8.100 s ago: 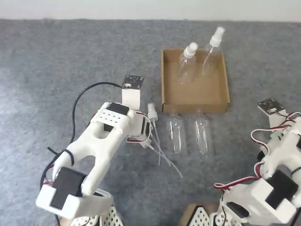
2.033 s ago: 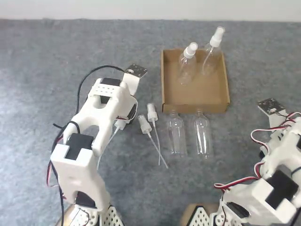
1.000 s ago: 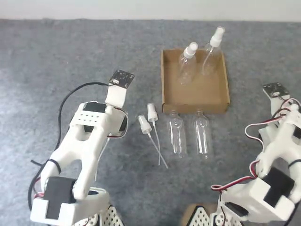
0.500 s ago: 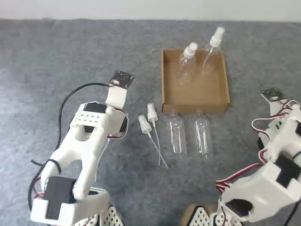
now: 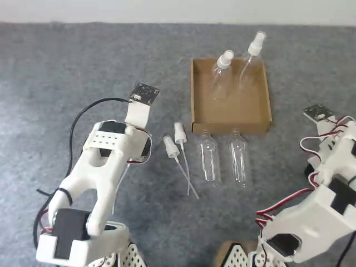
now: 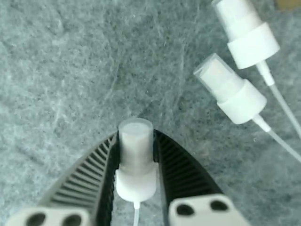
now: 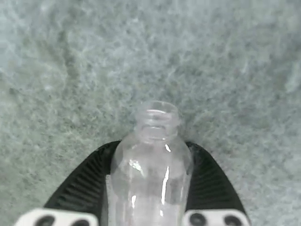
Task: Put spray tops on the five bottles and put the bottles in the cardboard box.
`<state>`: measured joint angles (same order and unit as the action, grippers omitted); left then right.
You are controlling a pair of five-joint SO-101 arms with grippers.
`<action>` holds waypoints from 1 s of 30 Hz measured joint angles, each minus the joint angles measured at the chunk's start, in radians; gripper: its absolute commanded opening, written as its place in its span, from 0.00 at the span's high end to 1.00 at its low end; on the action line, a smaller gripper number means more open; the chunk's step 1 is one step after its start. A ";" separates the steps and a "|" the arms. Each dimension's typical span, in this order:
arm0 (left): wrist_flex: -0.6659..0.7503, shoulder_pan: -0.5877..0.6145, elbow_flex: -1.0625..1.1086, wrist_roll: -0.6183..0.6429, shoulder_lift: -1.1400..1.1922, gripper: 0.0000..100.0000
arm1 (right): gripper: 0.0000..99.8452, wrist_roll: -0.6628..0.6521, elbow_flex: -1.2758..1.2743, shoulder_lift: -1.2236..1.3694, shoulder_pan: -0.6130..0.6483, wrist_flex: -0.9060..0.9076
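Now the left gripper [image 6: 136,139] is pinching a spray top [image 6: 136,165], cap outward. The right gripper [image 7: 151,148] is pinching a bottle [image 7: 153,181], neck outward.

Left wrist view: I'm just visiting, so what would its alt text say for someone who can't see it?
The left gripper is shut on a white spray top, cap end pointing away from the camera, over grey carpet. A second spray top and a third spray top lie side by side on the carpet nearby, thin tubes trailing.
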<state>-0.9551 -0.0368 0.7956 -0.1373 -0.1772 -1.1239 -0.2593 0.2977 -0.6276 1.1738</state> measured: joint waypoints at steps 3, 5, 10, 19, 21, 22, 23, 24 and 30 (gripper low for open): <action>0.000 0.003 0.000 0.000 0.000 0.99 | 0.99 -0.008 0.015 -0.005 0.002 0.041; 0.000 0.003 0.000 0.000 0.000 0.99 | 0.99 0.029 0.038 -0.034 0.002 0.080; 0.000 0.002 -0.021 0.038 0.000 0.99 | 0.99 0.226 0.091 -0.273 0.032 0.110; -0.132 0.066 -0.275 0.137 -0.043 0.99 | 0.99 0.534 0.081 -0.781 0.512 0.167; -0.172 0.098 -0.319 0.143 -0.117 0.99 | 0.99 0.568 0.041 -0.842 0.641 0.167; -0.183 0.114 -0.331 0.146 -0.161 0.99 | 0.99 0.580 0.011 -0.868 0.701 0.163; -0.187 0.130 -0.338 0.146 -0.212 0.99 | 0.99 0.589 -0.028 -0.893 0.756 0.147; -0.189 0.144 -0.342 0.149 -0.269 0.99 | 0.99 0.597 -0.068 -0.916 0.812 0.123; -0.192 0.215 -0.344 0.183 -0.660 0.99 | 0.99 0.631 -0.299 -1.083 1.112 -0.048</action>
<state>-1.1469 0.1780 0.4519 0.0453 -0.8370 -0.4933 -0.5585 -0.7856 0.4849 1.1262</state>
